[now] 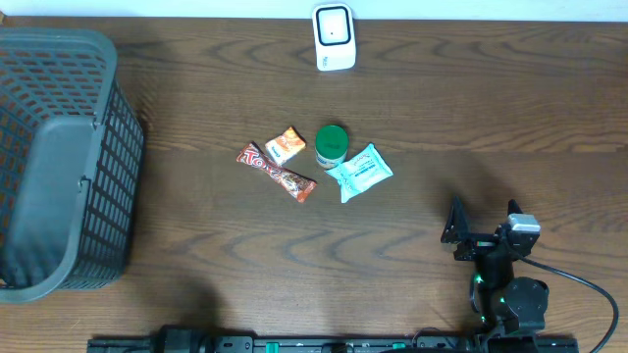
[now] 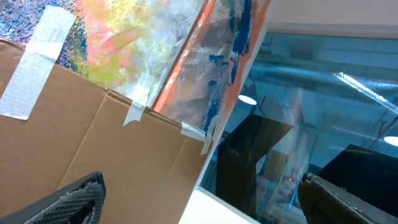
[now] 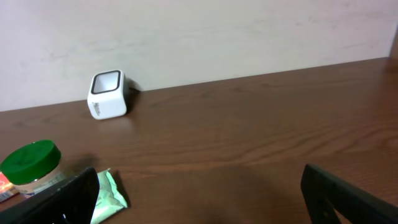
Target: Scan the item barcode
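Several items lie together mid-table: a red-orange candy bar (image 1: pixel 277 173), a small orange packet (image 1: pixel 286 145), a green-lidded jar (image 1: pixel 331 144) and a pale green wipes pack (image 1: pixel 359 172). The white barcode scanner (image 1: pixel 334 37) stands at the table's far edge. My right gripper (image 1: pixel 483 218) hovers open and empty near the front right, well clear of the items. In the right wrist view its jaws (image 3: pixel 199 186) frame bare wood, with the jar (image 3: pixel 30 163), the wipes pack (image 3: pixel 107 196) and the scanner (image 3: pixel 107 94) ahead on the left. My left gripper (image 2: pixel 200 186) is open, empty and pointed away from the table.
A dark grey mesh basket (image 1: pixel 59 157) fills the left side of the table. The left wrist view shows only cardboard (image 2: pixel 124 155), a painted panel (image 2: pixel 174 50) and a window. A cable (image 1: pixel 579 284) trails from the right arm.
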Controlling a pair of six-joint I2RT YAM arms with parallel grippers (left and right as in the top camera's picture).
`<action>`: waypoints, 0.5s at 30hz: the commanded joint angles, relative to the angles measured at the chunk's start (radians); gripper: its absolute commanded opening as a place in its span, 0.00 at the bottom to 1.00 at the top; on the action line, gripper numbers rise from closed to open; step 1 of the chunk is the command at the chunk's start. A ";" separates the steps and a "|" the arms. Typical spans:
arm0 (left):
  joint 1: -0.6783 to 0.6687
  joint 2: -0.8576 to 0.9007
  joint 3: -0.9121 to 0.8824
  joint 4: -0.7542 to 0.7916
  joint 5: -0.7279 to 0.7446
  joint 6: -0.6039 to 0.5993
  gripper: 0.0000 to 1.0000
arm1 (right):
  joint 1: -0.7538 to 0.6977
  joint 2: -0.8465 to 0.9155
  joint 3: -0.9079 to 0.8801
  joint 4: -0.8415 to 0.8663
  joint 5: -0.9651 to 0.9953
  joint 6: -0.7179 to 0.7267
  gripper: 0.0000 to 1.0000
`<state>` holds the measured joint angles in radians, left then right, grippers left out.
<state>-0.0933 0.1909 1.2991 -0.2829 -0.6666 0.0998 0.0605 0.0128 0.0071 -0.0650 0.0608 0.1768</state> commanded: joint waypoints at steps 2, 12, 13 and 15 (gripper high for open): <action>0.003 -0.005 -0.012 0.032 0.005 -0.039 0.99 | 0.006 0.002 -0.002 -0.003 0.009 0.013 0.99; 0.003 -0.005 -0.027 0.033 0.005 -0.073 0.99 | 0.006 0.006 -0.002 -0.003 0.009 0.013 0.99; 0.003 -0.005 -0.033 0.039 0.005 -0.073 0.99 | 0.006 0.006 -0.002 -0.003 0.009 0.013 0.99; 0.003 -0.005 -0.043 0.044 0.005 -0.073 0.98 | 0.006 0.006 -0.002 -0.003 0.009 0.013 0.99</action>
<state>-0.0933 0.1909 1.2751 -0.2508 -0.6640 0.0399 0.0605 0.0132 0.0071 -0.0650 0.0608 0.1768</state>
